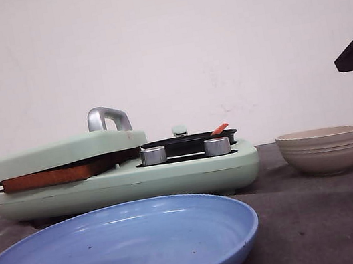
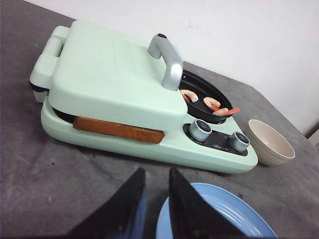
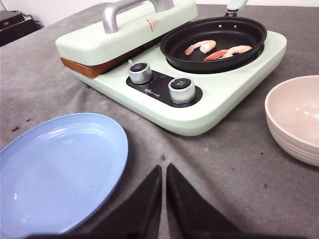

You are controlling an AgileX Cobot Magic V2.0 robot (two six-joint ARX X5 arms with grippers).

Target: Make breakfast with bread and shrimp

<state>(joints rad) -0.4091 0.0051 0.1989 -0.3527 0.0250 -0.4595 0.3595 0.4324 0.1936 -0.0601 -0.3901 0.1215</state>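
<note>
Sitting under the closed press lid [image 2: 114,64], bread [image 2: 118,130] shows only its crust edge. Three shrimp [image 3: 218,49] lie in the black pan [image 3: 214,37]. Left gripper [image 2: 155,199] slightly parted, right gripper [image 3: 163,199] nearly closed, both holding nothing.

Grey surface [image 3: 234,159]: bare cloth between blue plate [image 3: 55,169] and cooker [image 3: 219,99]; a gripper could pass here. Bare cloth also between cooker and bowl [image 3: 299,117]. Black pan [image 3: 214,37] is open from above, three shrimp [image 3: 202,46] inside, its handle rising at the far rim. Cooker lid [image 2: 109,74] is down on the bread [image 2: 117,130], only crust edge exposed at the slot. Lid handle [image 2: 167,59] stands tall just beside the pan. Two knobs [image 3: 180,89] project at the cooker's front.
</note>
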